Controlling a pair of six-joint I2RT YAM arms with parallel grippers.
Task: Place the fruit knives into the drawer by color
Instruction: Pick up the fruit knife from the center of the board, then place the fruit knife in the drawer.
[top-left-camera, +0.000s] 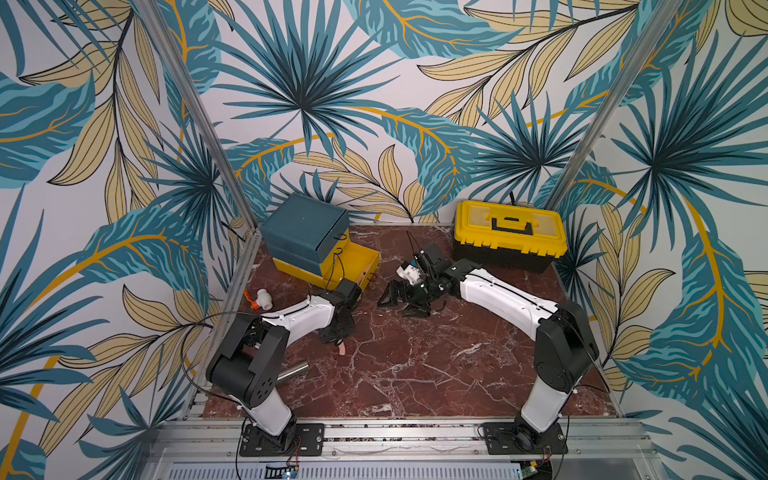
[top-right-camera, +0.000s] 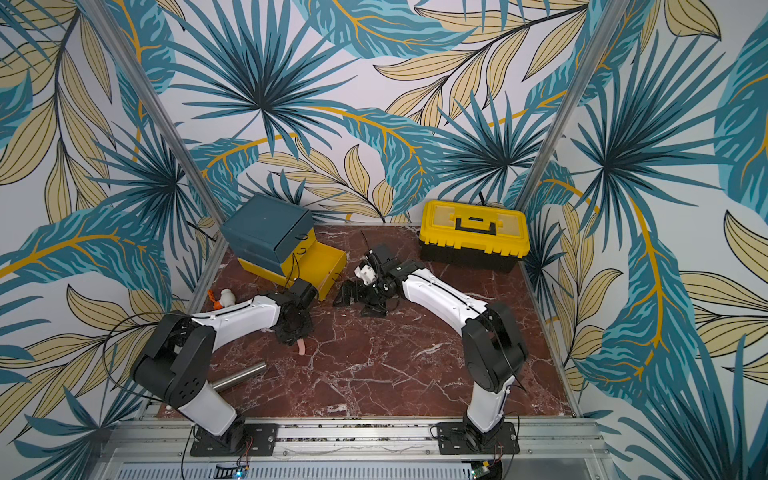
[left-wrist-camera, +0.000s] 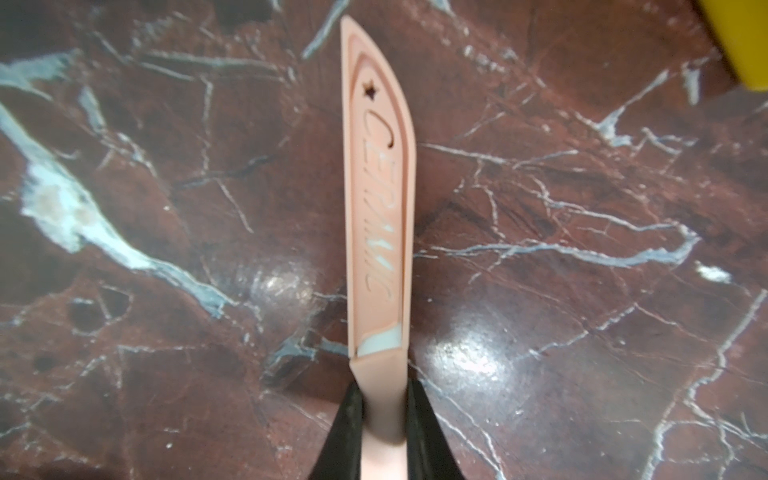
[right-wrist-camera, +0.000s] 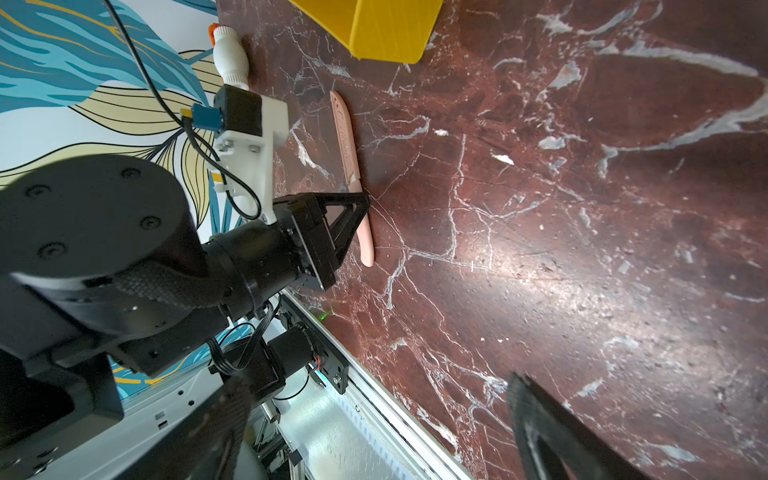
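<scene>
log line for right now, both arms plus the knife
left fingers: shut on pink knife handle | knife: flat on table | right fingers: open, empty, by open yellow drawer

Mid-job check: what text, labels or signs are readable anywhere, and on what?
"CERAMIC": cut-out lettering along the pink knife, beside a star-shaped hole near its tip.
Right wrist view: same knife, lettering too small to read.
Toolbox, drawer: no text visible.

Yellow toolbox (top-left-camera: 509, 237) sits back right on the marble surface (top-left-camera: 415, 374); steel cylinder (top-left-camera: 293, 372) and a white orange-handled valve (top-left-camera: 262, 299) lie left.
</scene>
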